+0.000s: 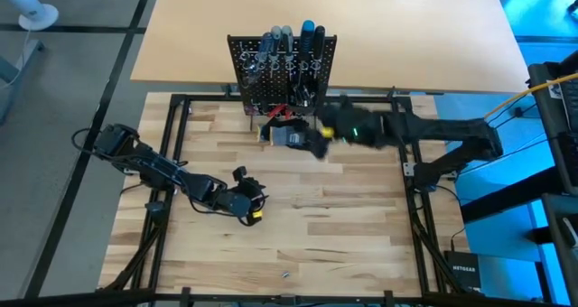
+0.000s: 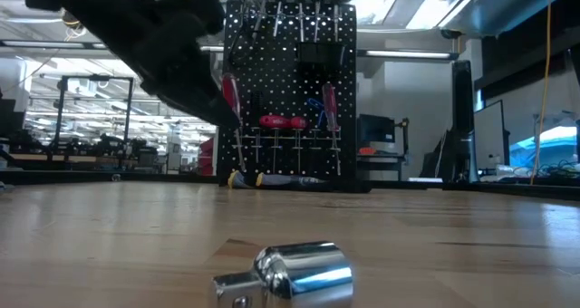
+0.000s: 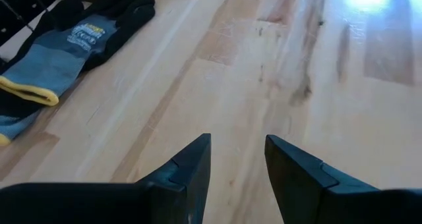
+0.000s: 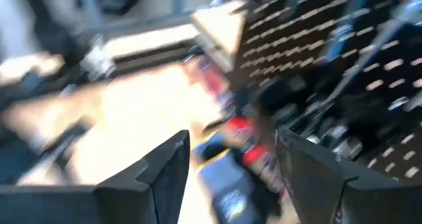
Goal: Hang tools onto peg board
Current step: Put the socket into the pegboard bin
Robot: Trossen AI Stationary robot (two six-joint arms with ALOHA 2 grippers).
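Note:
The black peg board (image 1: 280, 68) stands upright at the table's far side. Screwdrivers with black, blue and grey handles (image 1: 289, 38) stick up from its top row. Red-handled ones (image 2: 331, 104) hang on its face. A shiny silver piece (image 2: 290, 274) lies on its side near the table's near edge, also in the high view (image 1: 284, 274). My right gripper (image 4: 231, 141) is open and empty, high above the table, near the board's upper part. My left gripper (image 3: 237, 141) is open and empty, low over the table's middle (image 1: 256, 203).
A dark grey-black glove bundle with a yellow cuff (image 1: 287, 135) lies at the board's foot, under my right gripper, and shows in the left wrist view (image 3: 66, 46). A black metal frame (image 1: 167, 162) borders the wooden tabletop. Bare wood lies between my left gripper and the near edge.

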